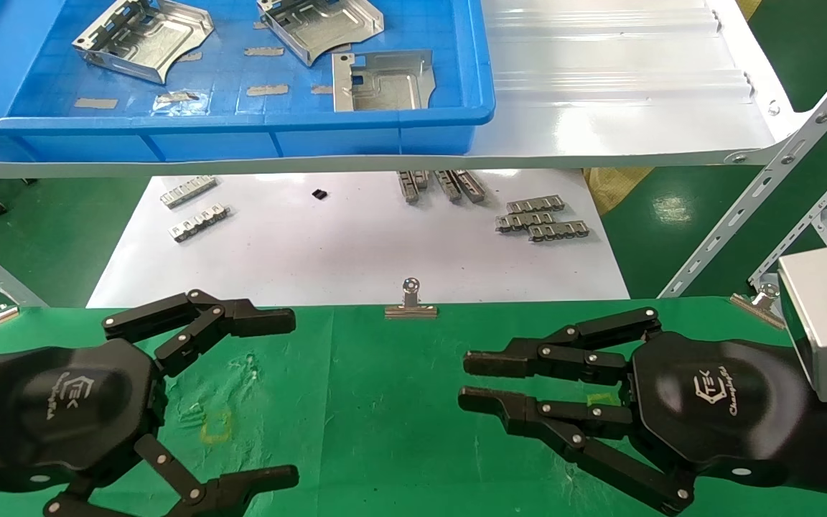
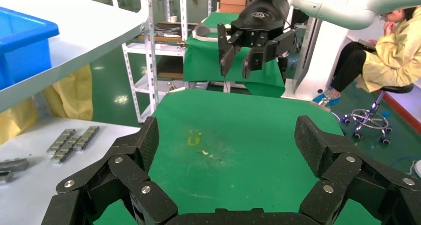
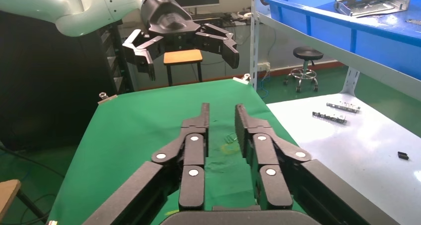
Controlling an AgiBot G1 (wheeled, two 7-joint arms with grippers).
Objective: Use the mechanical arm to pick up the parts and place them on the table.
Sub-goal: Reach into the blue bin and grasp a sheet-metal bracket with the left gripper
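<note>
Three silver stamped parts lie in a blue bin [image 1: 241,136] on the shelf at the far side: one at the left [image 1: 144,36], one in the middle [image 1: 320,25], one at the right [image 1: 382,79]. One part also shows in the right wrist view [image 3: 372,1]. The green-cloth table [image 1: 385,431] is below both arms. My left gripper [image 1: 293,398] hovers over its near left, wide open and empty [image 2: 228,140]. My right gripper [image 1: 465,380] hovers over the near right, its fingers parallel with a narrow gap, holding nothing [image 3: 222,113].
The glossy white shelf [image 1: 600,108] overhangs a white sheet [image 1: 349,244] with small slotted grey strips [image 1: 539,219]. A binder clip [image 1: 410,301] sits on the table's far edge. Perforated shelf struts [image 1: 758,201] stand at the right. A seated person [image 2: 392,51] is beyond the table.
</note>
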